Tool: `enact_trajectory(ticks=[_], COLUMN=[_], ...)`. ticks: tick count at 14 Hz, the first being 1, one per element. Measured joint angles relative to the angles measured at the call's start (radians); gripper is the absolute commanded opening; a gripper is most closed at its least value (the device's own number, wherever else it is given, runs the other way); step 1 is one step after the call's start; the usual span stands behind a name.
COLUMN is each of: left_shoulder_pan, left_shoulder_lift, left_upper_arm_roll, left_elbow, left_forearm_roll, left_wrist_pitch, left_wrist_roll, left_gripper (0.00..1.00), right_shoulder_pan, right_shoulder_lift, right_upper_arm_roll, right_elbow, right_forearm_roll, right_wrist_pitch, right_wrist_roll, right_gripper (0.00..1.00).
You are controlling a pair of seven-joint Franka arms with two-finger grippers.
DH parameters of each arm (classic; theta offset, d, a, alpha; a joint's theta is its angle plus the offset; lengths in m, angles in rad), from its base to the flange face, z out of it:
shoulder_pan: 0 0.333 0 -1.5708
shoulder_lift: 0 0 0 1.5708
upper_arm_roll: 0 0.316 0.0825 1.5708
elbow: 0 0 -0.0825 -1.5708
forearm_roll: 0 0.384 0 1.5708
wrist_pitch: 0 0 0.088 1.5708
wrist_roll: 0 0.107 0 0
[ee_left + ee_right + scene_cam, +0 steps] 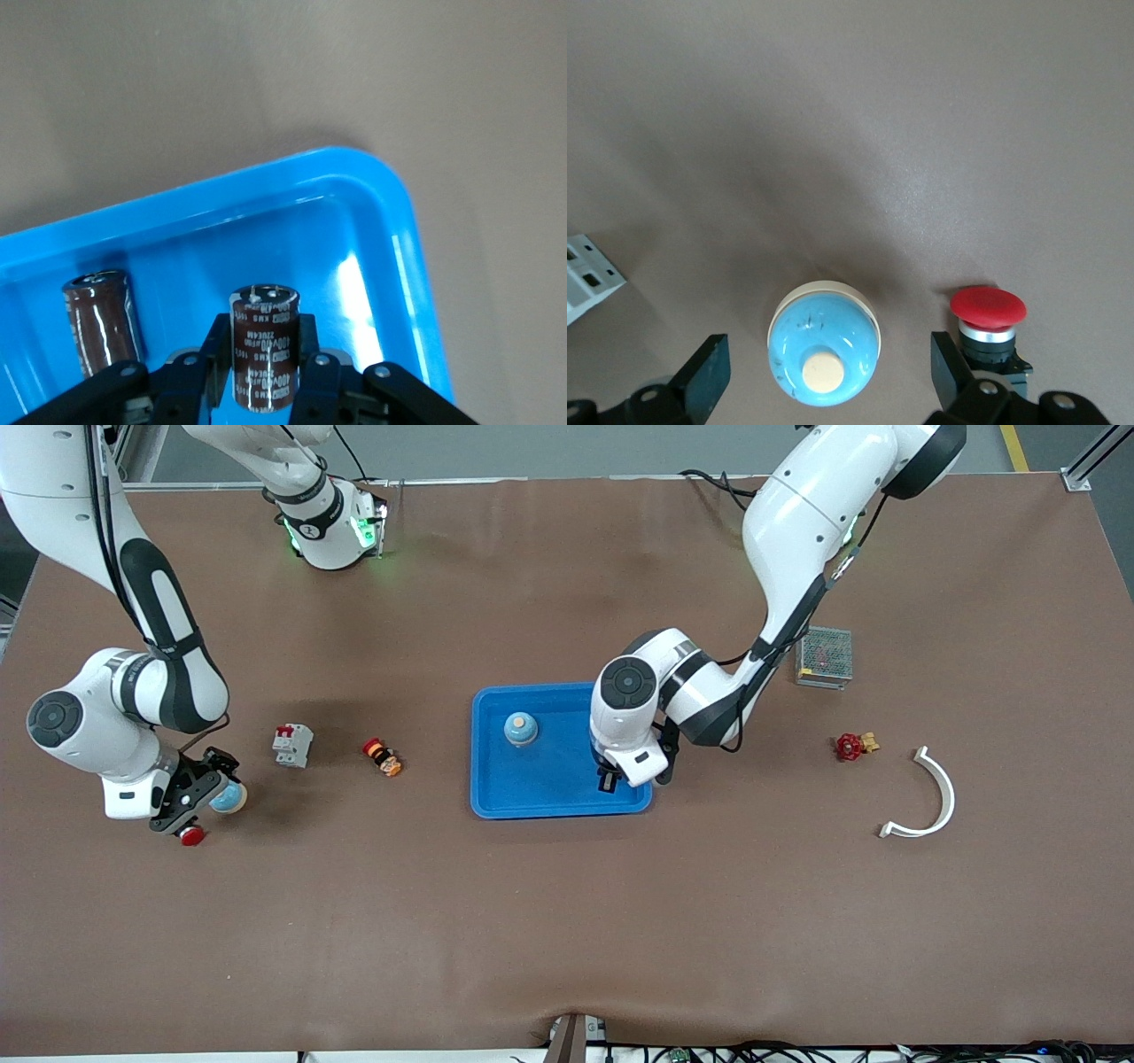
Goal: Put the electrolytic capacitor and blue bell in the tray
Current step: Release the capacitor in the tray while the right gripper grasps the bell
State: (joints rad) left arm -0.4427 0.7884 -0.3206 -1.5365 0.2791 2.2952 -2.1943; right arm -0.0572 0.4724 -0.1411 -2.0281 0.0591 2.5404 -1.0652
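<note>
**A:** Left gripper (pixel 608 779) is over the tray (pixel 532 788), at about five o'clock from the tray's centre in the front view, just inside the corner toward the left arm's end. It is clamped on the electrolytic capacitor (pixel 263 345).

**B:** And the can's long axis lies level over the blue floor, across the way the fingers point. I can't tell whether it touches. My read: opening up is all that's left there.

**A:** There's a brown shape beside it in the wrist view. It is a second can.

**B:** One blue bell (pixel 520 729) sits in the tray at eleven o'clock from its centre. Now the right gripper (pixel 205 804), down at the right arm's end.

**A:** Jaws are wide, with fingers (pixel 709 376) straddling another blue bell (pixel 824 352) that stands dome-up on the table. A red push button (pixel 988 310) sits just beside one finger.

**B:** That's the snag, I'd judge: close squarely on the dome without nudging the button. From there the tray lies at three o'clock, well apart.
</note>
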Motion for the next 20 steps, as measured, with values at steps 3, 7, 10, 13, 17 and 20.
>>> enact_trajectory(ticks=[3, 7, 10, 13, 17, 20], left_shoulder_pan=[-0.001, -0.001, 0.001, 0.019, 0.069, 0.121], left_shoulder_lift=[0.023, 0.024, 0.016, -0.028, -0.124, -0.18], left_upper_arm_roll=[0.002, 0.007, 0.01, 0.012, 0.013, 0.014], left_elbow=[0.007, 0.013, 0.032, 0.051, 0.057, 0.057], left_forearm_roll=[0.0, 0.0, 0.01, 0.024, 0.024, 0.024], left_wrist_pitch=[0.006, 0.004, -0.02, -0.085, -0.185, -0.239], left_wrist_roll=[0.0, 0.0, 0.005, 0.046, 0.2, 0.349], left_gripper=[0.33, 1.0, 1.0, 1.0, 1.0, 1.0], right_shoulder_pan=[-0.006, -0.016, -0.017, -0.018, -0.019, -0.022], right_shoulder_lift=[0.01, 0.023, 0.038, 0.049, 0.063, 0.065], right_upper_arm_roll=[0.0, 0.0, 0.001, 0.002, 0.01, 0.015], right_elbow=[0.0, 0.0, 0.0, -0.001, -0.029, -0.045], right_forearm_roll=[0.0, 0.0, 0.004, 0.009, 0.016, 0.018], right_wrist_pitch=[0.003, 0.016, 0.024, 0.029, 0.087, 0.102], right_wrist_roll=[-0.004, -0.02, -0.026, -0.026, -0.027, -0.027], right_gripper=[1.0, 1.0, 1.0, 1.0, 1.0, 1.0])
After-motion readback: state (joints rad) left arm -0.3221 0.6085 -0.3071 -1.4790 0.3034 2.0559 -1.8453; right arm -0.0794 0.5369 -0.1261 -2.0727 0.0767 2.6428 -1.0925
